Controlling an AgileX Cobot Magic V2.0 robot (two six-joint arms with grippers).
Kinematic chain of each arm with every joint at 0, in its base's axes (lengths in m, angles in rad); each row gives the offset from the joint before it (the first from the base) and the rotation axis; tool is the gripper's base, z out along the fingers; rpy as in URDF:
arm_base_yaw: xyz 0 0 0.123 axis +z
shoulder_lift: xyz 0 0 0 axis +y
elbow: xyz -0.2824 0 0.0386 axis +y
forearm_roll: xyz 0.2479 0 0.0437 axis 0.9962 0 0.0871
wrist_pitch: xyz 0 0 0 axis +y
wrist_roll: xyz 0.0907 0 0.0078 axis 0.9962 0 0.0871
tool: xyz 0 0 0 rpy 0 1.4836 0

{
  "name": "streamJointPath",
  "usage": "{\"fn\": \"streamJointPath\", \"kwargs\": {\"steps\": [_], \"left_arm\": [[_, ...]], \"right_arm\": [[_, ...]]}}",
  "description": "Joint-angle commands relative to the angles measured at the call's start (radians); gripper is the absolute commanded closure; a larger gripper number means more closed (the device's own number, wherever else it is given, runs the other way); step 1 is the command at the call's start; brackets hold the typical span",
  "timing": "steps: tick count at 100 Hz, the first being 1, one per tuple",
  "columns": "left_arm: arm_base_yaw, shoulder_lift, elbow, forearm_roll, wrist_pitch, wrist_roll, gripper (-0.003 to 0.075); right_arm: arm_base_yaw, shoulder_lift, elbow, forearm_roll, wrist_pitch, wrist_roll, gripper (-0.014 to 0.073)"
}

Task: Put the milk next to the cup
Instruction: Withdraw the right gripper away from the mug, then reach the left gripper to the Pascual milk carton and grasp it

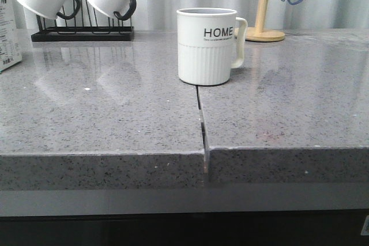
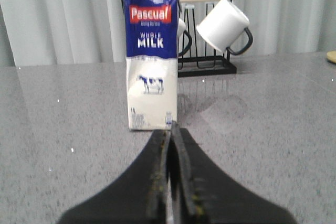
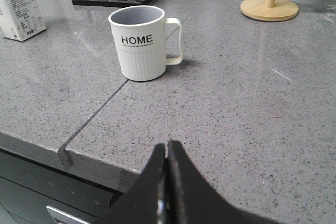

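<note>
Upright on grey counter, blue-and-white milk, green-capped.

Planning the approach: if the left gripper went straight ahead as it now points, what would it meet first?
Most likely the milk, standing upright dead ahead of the shut left gripper; bare countertop lies between, though the gap's depth is unclear.

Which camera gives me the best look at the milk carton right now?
The left wrist view: the milk stands upright and whole, label facing the camera. The front view catches only an edge sliver; the right wrist view shows its lower part.
</note>
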Motion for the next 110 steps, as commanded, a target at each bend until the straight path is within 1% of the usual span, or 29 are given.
{"fn": "streamJointPath", "kwargs": {"steps": [1, 16, 19, 23, 26, 30, 31, 33, 36, 37, 38, 40, 41, 45, 48, 50, 66, 84, 100, 110], "left_arm": [[0.004, 0.102, -0.097, -0.001, -0.053, -0.009, 0.0741], [0.004, 0.27, -0.189, 0.001, -0.03, -0.001, 0.0731], [0.004, 0.309, -0.203, 0.001, -0.032, -0.001, 0.0713], [0.004, 0.348, -0.222, 0.001, -0.04, -0.001, 0.066], [0.004, 0.386, -0.234, 0.001, -0.051, -0.001, 0.0609], [0.004, 0.421, -0.249, 0.001, -0.067, -0.001, 0.0512], [0.004, 0.435, -0.253, 0.001, -0.074, -0.001, 0.0475], [0.004, 0.455, -0.258, 0.001, -0.084, -0.001, 0.0435], [0.004, 0.479, -0.267, 0.001, -0.114, -0.001, 0.033], [0.004, 0.485, -0.269, 0.001, -0.119, -0.001, 0.0309], [0.004, 0.497, -0.272, 0.001, -0.131, -0.001, 0.0267], [0.004, 0.515, -0.274, 0.001, -0.154, -0.001, 0.0225], [0.004, 0.521, -0.278, 0.001, -0.161, -0.001, 0.0184], [0.004, 0.555, -0.288, 0.001, -0.199, -0.001, 0.0078], [0.004, 0.578, -0.298, 0.001, -0.215, -0.001, 0.0023], [0.004, 0.595, -0.306, 0.0, -0.222, -0.001, 0.0001], [0.004, 0.726, -0.395, -0.005, -0.225, -0.001, 0.0085], [0.004, 0.876, -0.495, -0.005, -0.236, -0.001, 0.0087], [0.004, 1.002, -0.563, -0.007, -0.327, -0.001, 0.0087], [0.004, 1.079, -0.607, -0.033, -0.334, -0.001, 0.0087]], "right_arm": [[-0.003, 0.01, -0.026, 0.002, -0.069, -0.006, 0.0662], [-0.003, 0.01, -0.026, 0.002, -0.071, -0.006, 0.0662], [-0.003, 0.01, -0.026, 0.002, -0.073, -0.006, 0.0662], [-0.003, 0.01, -0.026, 0.002, -0.073, -0.006, 0.0662], [-0.003, 0.01, -0.026, 0.002, -0.073, -0.006, 0.0662], [-0.003, 0.01, -0.026, 0.002, -0.073, -0.006, 0.0662], [-0.003, 0.01, -0.026, 0.002, -0.073, -0.006, 0.0662], [-0.003, 0.01, -0.026, 0.002, -0.073, -0.006, 0.0662], [-0.003, 0.01, -0.026, 0.002, -0.073, -0.006, 0.0662], [-0.003, 0.01, -0.026, 0.002, -0.073, -0.006, 0.0662], [-0.003, 0.01, -0.026, 0.002, -0.073, -0.006, 0.0662], [-0.003, 0.01, -0.026, 0.002, -0.073, -0.006, 0.0662], [-0.003, 0.01, -0.026, 0.002, -0.073, -0.006, 0.0662], [-0.003, 0.01, -0.026, 0.002, -0.073, -0.006, 0.0662], [-0.003, 0.01, -0.026, 0.002, -0.073, -0.006, 0.0662], [-0.003, 0.01, -0.026, 0.002, -0.073, -0.006, 0.0662], [-0.003, 0.01, -0.026, 0.002, -0.073, -0.006, 0.0662], [-0.003, 0.01, -0.026, 0.002, -0.073, -0.006, 0.0662], [-0.003, 0.01, -0.026, 0.002, -0.089, -0.006, 0.0662], [-0.003, 0.01, -0.026, 0.002, -0.089, -0.006, 0.0662]]}}
